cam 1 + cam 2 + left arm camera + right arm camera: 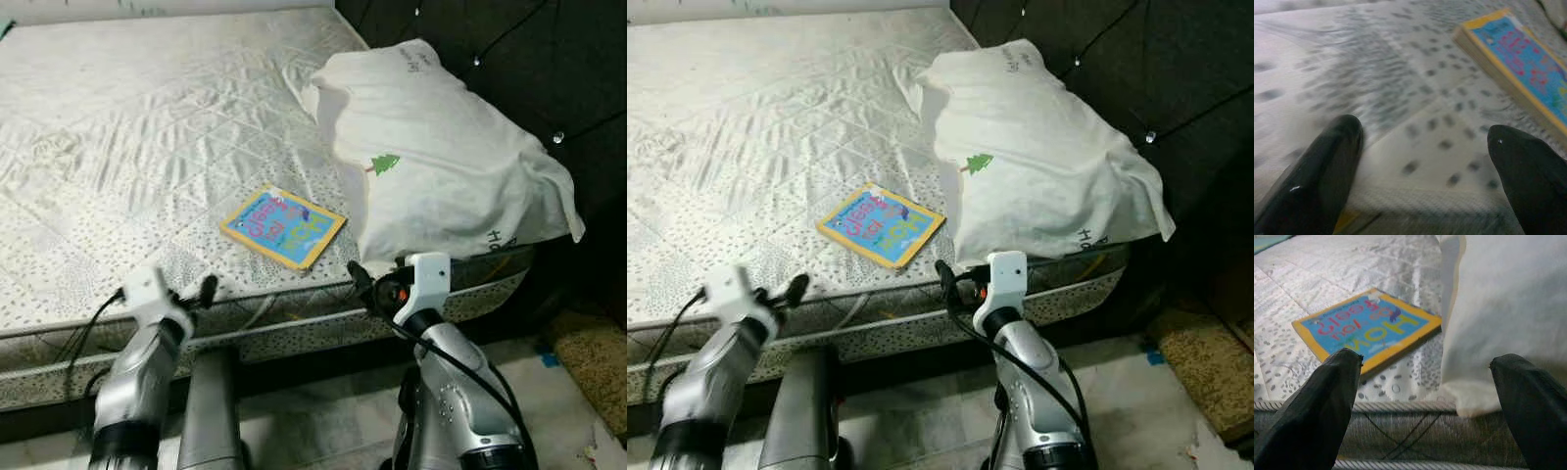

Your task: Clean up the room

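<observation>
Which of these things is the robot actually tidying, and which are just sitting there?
Part of the job:
- flat blue picture book with yellow border, lying on the mattress
- right pincer, open, nearest the book
- left pincer, open

Just lying about:
- white pillow with small green tree print
- white quilted mattress
- dark padded headboard

Both arms raised forward, grippers open.

Left arm (137,377) runs up from 7 o'clock, its wrist white-capped, and the left gripper (1425,161) has its black fingers (1327,166) spread wide. Right arm (456,392) runs up from 5 o'clock, wrist angled toward 11 o'clock, and the right gripper (1425,401) also has its fingers (1322,401) spread wide. Black cables trail along both forearms.
</observation>
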